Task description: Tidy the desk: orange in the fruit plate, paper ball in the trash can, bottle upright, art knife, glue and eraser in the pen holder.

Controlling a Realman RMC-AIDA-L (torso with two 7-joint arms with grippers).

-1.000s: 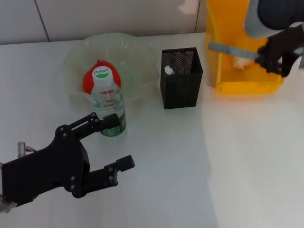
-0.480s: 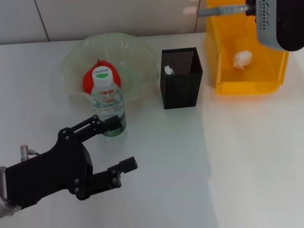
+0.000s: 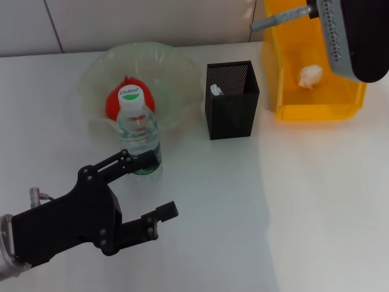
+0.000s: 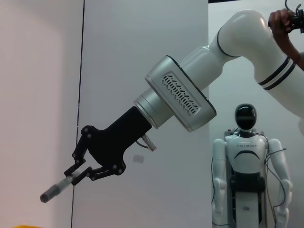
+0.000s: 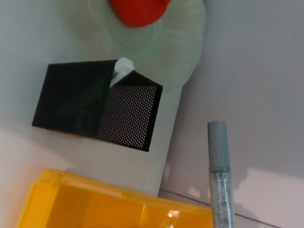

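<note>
The right gripper [image 4: 78, 173] is raised above the far right of the table [image 3: 243, 201], over the yellow trash can [image 3: 285, 61]. Its fingers are closed on a grey glue stick [image 3: 281, 16], which projects from the fingertips toward the pen holder side. In the right wrist view the glue stick [image 5: 219, 175] hangs above the near edge of the trash can [image 5: 114, 204], well apart from the black mesh pen holder [image 5: 97, 104].

The pen holder [image 3: 232, 109] stands upright at table centre, just beside the trash can, with a white item [image 3: 216, 90] inside it. The paper ball [image 3: 310, 76] lies inside the trash can.

The orange [image 3: 118, 100] rests in the translucent fruit plate [image 3: 164, 67] at the far left. The bottle [image 3: 138, 131] stands upright in front of the plate, cap up.

The left gripper [image 3: 146, 188] is raised above the near left of the table, jaws spread wide and holding nothing. Its upper finger [image 3: 137, 159] overlaps the lower part of the bottle in the head view; contact cannot be determined.
</note>
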